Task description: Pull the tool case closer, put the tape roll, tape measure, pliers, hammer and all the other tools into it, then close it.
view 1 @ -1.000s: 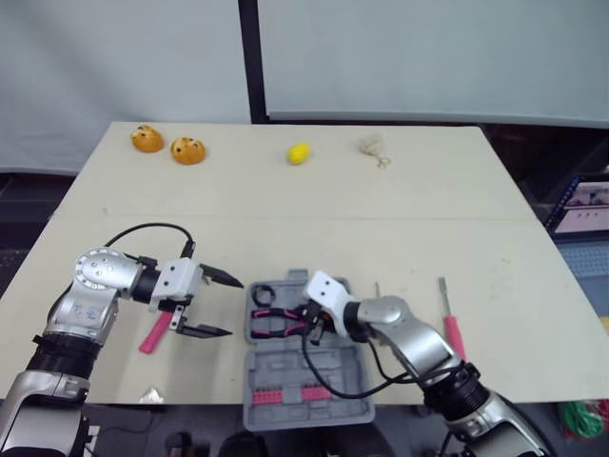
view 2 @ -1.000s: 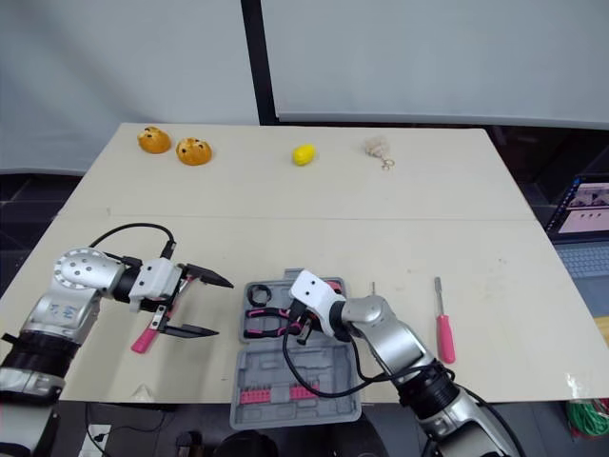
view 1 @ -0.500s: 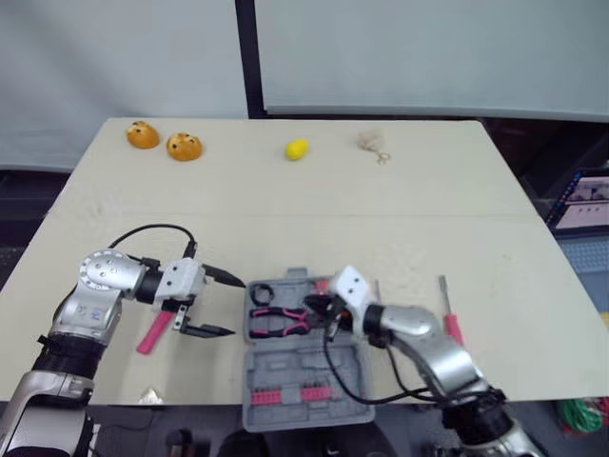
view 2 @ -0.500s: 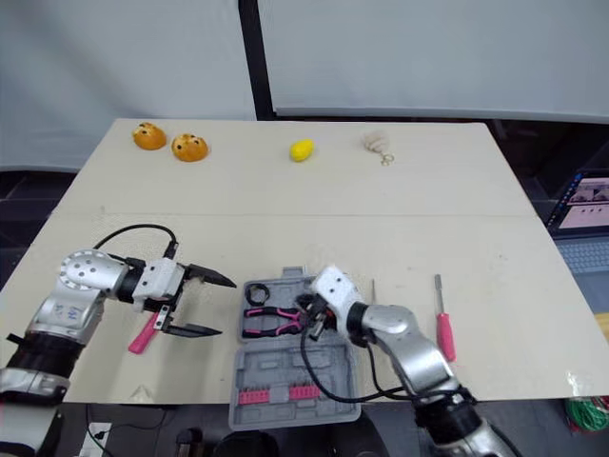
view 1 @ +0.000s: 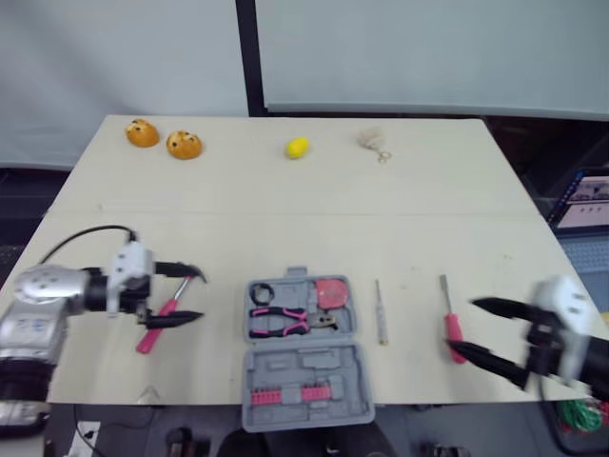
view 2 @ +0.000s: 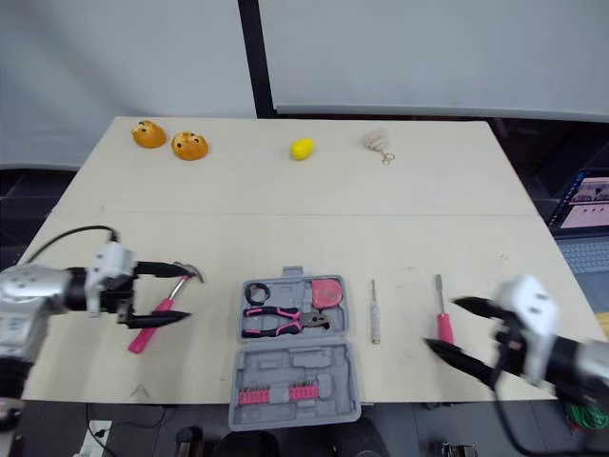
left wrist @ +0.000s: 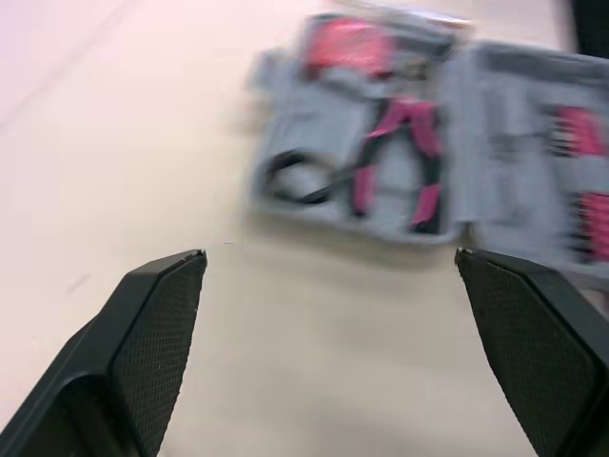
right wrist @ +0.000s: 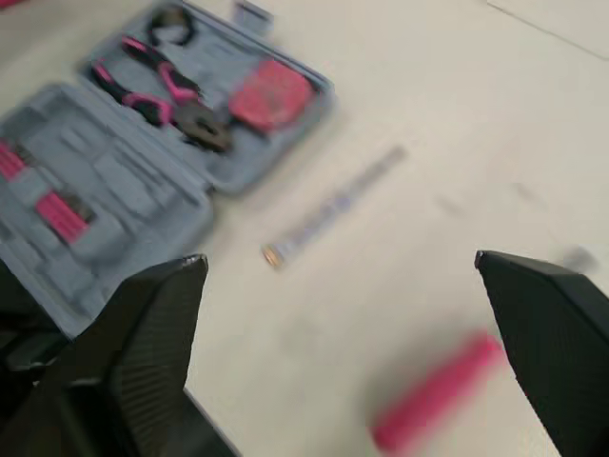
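Since my left gripper [view 1: 195, 293] and right gripper [view 1: 464, 326] gape wide and empty, nothing is secured. A skewed pinch could skid the hammer [view 1: 150, 335] away

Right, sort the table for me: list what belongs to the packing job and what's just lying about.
Job: tool case, with tape roll, pliers and tape measure already in it; hammer, slim metal tool and pink-handled screwdriver on the table.

Lying about: two orange objects, yellow lemon, beige tuft, along the far edge.
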{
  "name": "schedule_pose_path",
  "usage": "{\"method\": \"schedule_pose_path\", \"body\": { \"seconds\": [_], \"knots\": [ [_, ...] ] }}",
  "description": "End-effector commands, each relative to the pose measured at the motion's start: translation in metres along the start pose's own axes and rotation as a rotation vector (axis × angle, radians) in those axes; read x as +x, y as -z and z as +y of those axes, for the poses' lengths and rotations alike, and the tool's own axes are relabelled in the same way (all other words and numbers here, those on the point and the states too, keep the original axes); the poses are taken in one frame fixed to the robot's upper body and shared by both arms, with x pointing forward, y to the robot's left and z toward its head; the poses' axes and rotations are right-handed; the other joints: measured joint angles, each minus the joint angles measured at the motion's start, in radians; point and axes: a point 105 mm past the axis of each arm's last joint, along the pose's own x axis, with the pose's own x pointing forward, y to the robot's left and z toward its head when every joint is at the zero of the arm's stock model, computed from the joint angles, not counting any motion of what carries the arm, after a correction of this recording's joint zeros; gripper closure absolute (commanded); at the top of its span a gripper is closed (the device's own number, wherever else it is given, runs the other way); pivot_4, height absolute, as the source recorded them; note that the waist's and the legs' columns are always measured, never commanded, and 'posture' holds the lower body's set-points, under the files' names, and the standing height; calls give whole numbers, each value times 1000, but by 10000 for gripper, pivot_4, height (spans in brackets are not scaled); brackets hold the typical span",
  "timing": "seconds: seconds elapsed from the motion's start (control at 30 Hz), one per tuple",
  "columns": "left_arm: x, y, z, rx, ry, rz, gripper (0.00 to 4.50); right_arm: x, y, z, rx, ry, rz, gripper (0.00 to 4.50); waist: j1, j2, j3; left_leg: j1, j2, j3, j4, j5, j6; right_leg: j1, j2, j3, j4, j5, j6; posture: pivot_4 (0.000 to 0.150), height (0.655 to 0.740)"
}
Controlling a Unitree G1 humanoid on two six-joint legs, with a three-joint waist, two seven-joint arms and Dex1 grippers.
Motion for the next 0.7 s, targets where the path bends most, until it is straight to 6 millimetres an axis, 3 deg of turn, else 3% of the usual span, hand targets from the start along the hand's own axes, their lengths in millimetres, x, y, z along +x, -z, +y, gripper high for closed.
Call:
{"method": "schedule_pose_path", "body": {
  "seconds": [0.03,0.27,0.4,0.6,0.7],
  "knots": [
    [-33,3,5,-46,-150,4,0,-42,1,-14,-23,95,24,270,-3,-1,1,1,0,0,0,0,1,1,-1,0,0,0,0,1500,7400],
    [-93,41,0,-134,-350,151,0,-95,31,-43,29,283,119,270,1,-10,9,14,-1,1,-11,-1,1,12,-2,0,-8,0,-1,1500,7400],
    [-120,48,5,-182,-425,167,0,-104,42,-50,38,313,137,270,5,-9,12,17,-1,1,-16,-1,0,15,-3,-1,-13,-2,-4,1500,7400],
    [-113,45,-4,-116,-341,217,0,-83,30,-47,1,235,109,270,4,-1,16,17,-1,3,-15,-3,1,15,-4,-1,-14,-1,-3,1500,7400],
    [-86,43,-24,-49,-177,238,0,-54,19,-31,-41,108,88,270,1,0,17,17,-1,2,-16,-4,-1,15,-4,-2,-14,0,-1,1500,7400]
  ]
}}
